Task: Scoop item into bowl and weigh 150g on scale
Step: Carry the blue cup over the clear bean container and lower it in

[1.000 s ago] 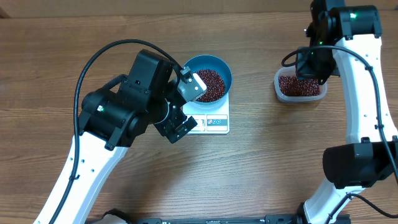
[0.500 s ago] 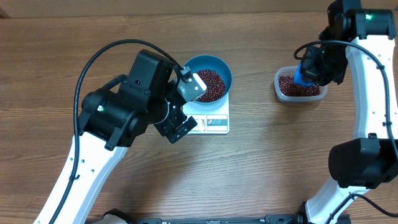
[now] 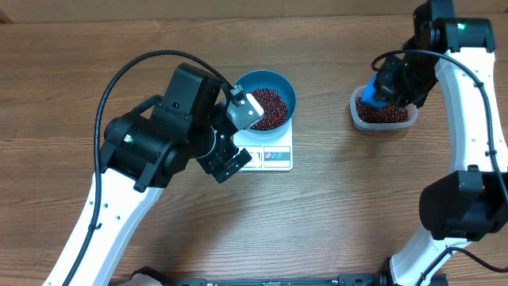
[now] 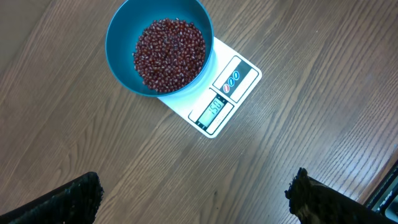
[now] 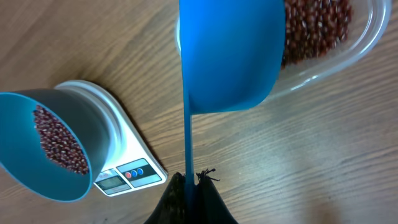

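The blue bowl (image 3: pixel 279 84) stands on the white scale (image 3: pixel 274 156) and holds a heap of red-brown beans (image 3: pixel 268 108). From the left wrist I see the bowl (image 4: pixel 118 37), its beans (image 4: pixel 169 53) and the scale (image 4: pixel 239 81), whose display reads 150. My left gripper (image 3: pixel 238 137) hovers just left of the scale, open and empty (image 4: pixel 193 196). My right gripper (image 3: pixel 390 79) is shut on the handle of a blue scoop (image 3: pixel 370 95) over a clear tub (image 3: pixel 405 121). In the right wrist view the scoop (image 5: pixel 230 56) hangs above the tub (image 5: pixel 357 50), with the gripper (image 5: pixel 191 186) clamped on its handle.
The tub holds more beans (image 5: pixel 317 25) and sits at the table's far right. Bare wooden tabletop (image 3: pixel 333 214) lies between the scale and the tub and along the front. The left arm's black cable (image 3: pixel 119 79) arcs above the table at left.
The right gripper has swung over the tub, so the blue scoop now shows above its left side. Left arm, bowl and scale have not moved.
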Controlling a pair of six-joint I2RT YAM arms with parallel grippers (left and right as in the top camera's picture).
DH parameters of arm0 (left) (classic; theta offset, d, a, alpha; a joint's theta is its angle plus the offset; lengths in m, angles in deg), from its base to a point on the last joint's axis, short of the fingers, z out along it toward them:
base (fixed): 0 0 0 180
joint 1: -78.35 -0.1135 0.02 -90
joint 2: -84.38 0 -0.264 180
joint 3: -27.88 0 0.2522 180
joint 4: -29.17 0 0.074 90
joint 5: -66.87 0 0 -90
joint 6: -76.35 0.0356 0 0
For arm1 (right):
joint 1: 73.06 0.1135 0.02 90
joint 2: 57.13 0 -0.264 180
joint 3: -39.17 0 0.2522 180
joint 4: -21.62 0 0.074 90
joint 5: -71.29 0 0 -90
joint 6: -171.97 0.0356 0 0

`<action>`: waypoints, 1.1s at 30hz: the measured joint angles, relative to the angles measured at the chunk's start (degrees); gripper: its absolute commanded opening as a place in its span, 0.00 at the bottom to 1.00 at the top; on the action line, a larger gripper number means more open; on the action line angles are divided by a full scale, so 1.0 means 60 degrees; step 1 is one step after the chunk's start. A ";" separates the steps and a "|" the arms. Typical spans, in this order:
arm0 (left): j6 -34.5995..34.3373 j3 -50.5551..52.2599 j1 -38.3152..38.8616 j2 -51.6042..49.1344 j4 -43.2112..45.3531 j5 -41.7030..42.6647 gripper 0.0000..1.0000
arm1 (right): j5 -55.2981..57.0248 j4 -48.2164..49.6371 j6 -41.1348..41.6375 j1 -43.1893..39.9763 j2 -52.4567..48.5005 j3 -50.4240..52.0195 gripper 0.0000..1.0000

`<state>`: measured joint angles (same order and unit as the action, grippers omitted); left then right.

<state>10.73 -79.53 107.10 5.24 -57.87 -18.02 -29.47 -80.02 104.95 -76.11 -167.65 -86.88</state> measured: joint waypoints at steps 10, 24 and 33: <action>0.0000 0.0000 0.0000 0.0000 -0.0004 0.0000 0.99 | -0.0073 0.0124 0.0255 0.0000 0.0000 0.0838 0.04; 0.0000 0.0000 0.0000 0.0000 0.0000 0.0000 0.99 | 0.0135 0.0488 0.0379 -0.0004 0.0004 0.0849 0.04; 0.0000 0.0000 0.0000 0.0000 0.0000 0.0000 1.00 | 0.0277 0.0608 0.0382 0.0000 0.0004 0.1195 0.04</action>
<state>10.73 -79.53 107.10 5.24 -57.87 -18.02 -27.81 -76.37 107.25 -76.11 -167.63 -79.71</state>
